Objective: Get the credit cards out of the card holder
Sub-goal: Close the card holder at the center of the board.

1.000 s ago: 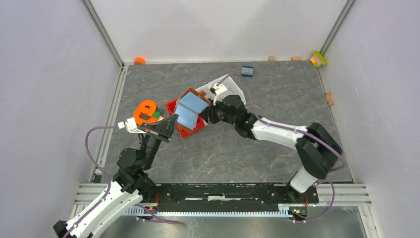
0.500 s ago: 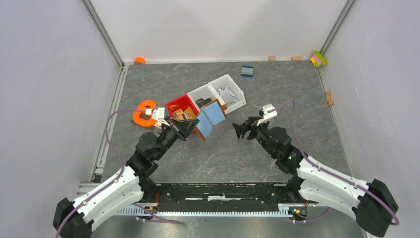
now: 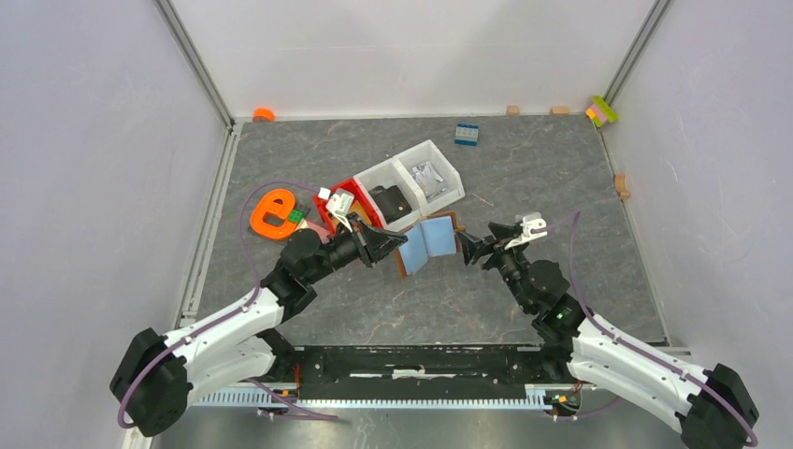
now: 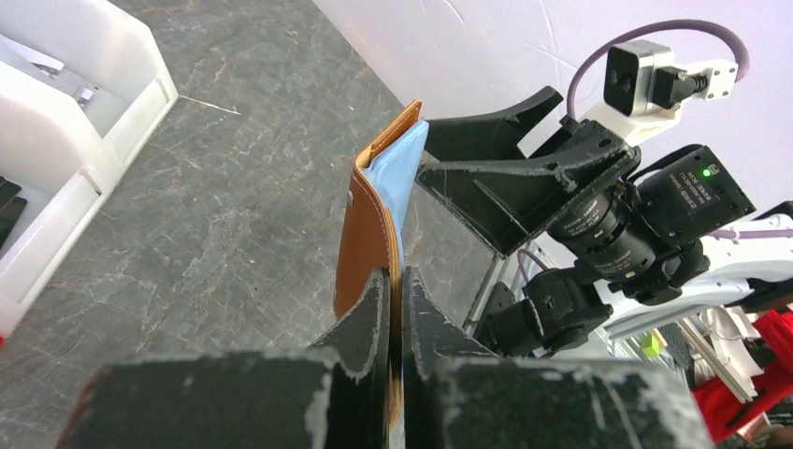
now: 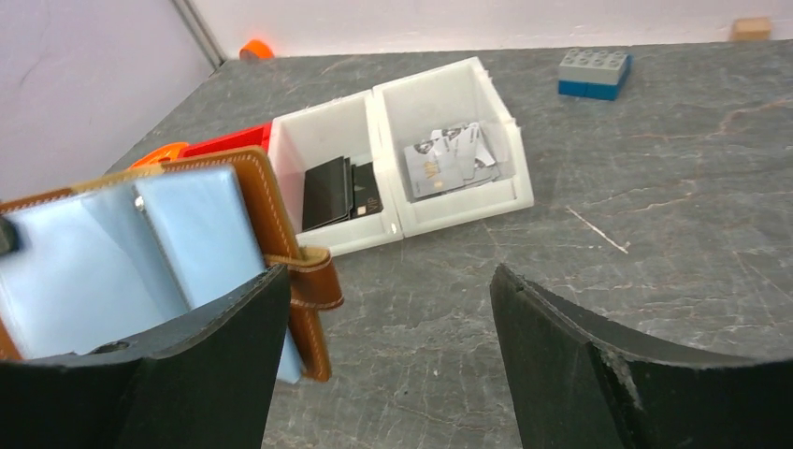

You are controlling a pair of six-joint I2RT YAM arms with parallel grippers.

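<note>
The card holder (image 3: 430, 243) is brown with pale stitching, light blue inside. The tabletop (image 3: 561, 196) is dark grey with pale lines. Two bins (image 5: 468, 201) are white.

Left pincer (image 4: 395, 282) has carried the card holder (image 4: 367, 234) off from above the red bin (image 3: 348, 192). It now hangs over bare worktop (image 3: 524, 178), out ahead of the left pincer's tips. Right arm pulled back from its reach across to the bin and swung round to its own side. Right pincer (image 5: 388, 276) went from nearly closed at the holder to jaws spread wide. It now faces the holder, strap edge just beside its left finger. Holder's blue face has turned toward the right pincer.
</note>
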